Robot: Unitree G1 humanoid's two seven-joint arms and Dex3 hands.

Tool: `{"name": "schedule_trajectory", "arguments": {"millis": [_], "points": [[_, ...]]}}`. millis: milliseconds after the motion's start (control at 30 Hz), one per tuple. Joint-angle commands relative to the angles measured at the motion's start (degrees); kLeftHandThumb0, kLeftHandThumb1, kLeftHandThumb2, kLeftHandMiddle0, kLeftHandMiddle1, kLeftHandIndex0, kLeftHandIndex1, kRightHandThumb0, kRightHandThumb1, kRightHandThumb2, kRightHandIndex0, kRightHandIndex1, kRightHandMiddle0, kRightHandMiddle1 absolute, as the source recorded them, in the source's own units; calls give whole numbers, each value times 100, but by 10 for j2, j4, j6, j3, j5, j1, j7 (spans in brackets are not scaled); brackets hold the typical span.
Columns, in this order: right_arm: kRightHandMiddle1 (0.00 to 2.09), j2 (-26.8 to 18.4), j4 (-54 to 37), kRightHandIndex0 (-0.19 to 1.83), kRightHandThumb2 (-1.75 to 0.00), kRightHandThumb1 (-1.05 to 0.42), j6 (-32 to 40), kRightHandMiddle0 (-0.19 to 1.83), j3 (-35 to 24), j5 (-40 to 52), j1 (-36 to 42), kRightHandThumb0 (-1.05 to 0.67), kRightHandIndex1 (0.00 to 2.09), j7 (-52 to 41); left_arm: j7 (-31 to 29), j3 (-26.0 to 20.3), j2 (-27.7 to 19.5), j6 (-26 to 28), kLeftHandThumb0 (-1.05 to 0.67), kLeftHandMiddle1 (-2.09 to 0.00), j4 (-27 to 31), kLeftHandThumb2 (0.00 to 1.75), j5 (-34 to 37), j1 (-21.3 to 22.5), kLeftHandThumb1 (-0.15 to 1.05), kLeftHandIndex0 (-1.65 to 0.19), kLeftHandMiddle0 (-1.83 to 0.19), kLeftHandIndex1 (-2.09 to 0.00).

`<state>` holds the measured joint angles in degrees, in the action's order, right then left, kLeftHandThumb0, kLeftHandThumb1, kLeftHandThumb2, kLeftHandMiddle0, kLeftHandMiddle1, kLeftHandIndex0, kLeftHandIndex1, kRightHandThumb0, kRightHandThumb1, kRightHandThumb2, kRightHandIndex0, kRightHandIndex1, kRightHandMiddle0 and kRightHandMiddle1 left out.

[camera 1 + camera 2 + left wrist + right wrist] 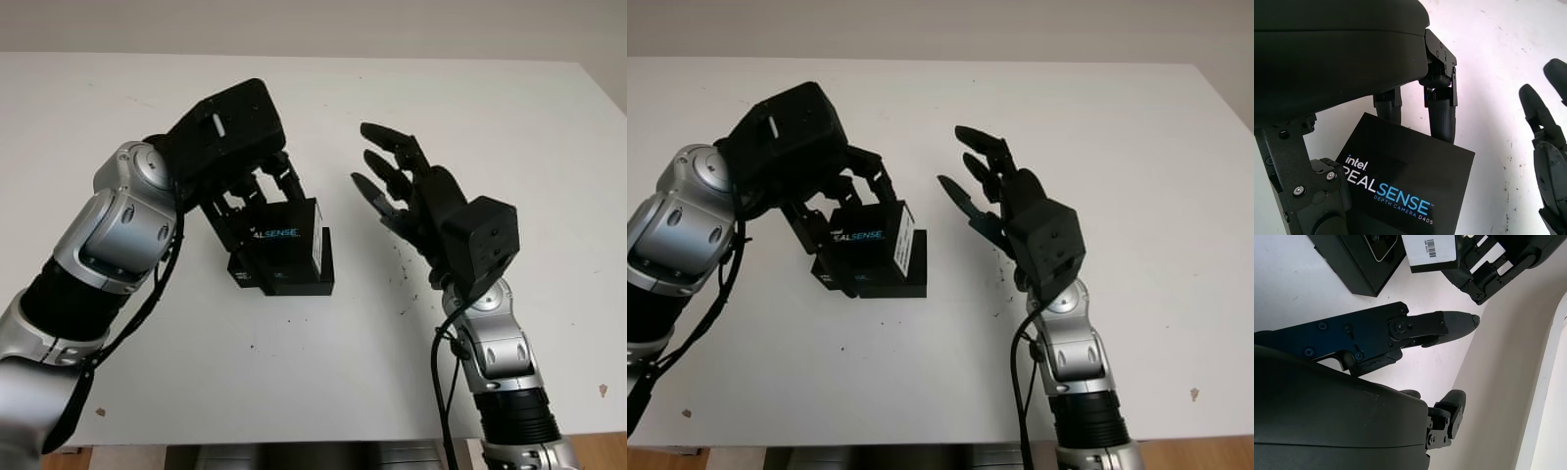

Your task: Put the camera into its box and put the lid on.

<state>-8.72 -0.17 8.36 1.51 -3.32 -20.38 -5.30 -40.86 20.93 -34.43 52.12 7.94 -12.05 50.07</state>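
My left hand [257, 196] is over the middle of the white table [323, 88], its fingers [1442, 115] curled around a black lid [1410, 191] printed with the words "RealSense depth camera". I grip that lid from above, two fingers on its far edge and another part of the hand on its near side, and it sits tilted in my grasp. On one side of the lid there is a white label [318, 241] with a barcode, facing my other hand. Directly below the lid lies the black box [294, 279], resting on the table; the lid is above it and partly over it, not seated on it. In the right wrist view I can see a pale rounded shape inside the open box [1359, 259], but I cannot tell for sure what it is. My right hand [407, 186] is open, raised above the table to the right of the box, well apart from it, holding nothing, with the fingertips pointing toward the far side of the table. Small dark specks [416, 279] mark the tabletop below that hand.
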Motion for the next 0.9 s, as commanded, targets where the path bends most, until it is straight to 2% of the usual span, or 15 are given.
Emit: {"name": "schedule_trajectory", "arguments": {"millis": [0, 133, 467, 633, 867], "points": [[66, 5, -9, 21, -25, -105, 1, 0, -3, 2, 5, -67, 17, 3, 5, 3, -10, -15, -33, -177, -2, 21, -7, -10, 105, -45, -56, -171], [65, 5, -10, 21, -27, -105, 2, 1, -1, -2, 7, -67, 16, 6, 9, -6, -8, -38, -33, -176, -18, 21, -9, -14, 105, -45, -54, -171], [64, 4, -7, 22, -27, -105, -3, 1, -2, 2, 11, -67, 14, 3, 29, -18, 4, -55, -32, -175, -40, 20, -8, -19, 105, -45, -55, -174], [64, 4, -3, 23, -27, -105, -8, 1, -2, 1, 11, -66, 13, 2, 34, -20, 8, -39, -31, -177, -39, 19, -12, -13, 105, -42, -53, -173], [66, 6, 6, 25, -26, -105, -19, 2, -3, 3, 12, -66, 13, 2, 61, -40, 20, -86, -33, -178, -57, 19, -5, -34, 105, -45, -54, -174]]}}
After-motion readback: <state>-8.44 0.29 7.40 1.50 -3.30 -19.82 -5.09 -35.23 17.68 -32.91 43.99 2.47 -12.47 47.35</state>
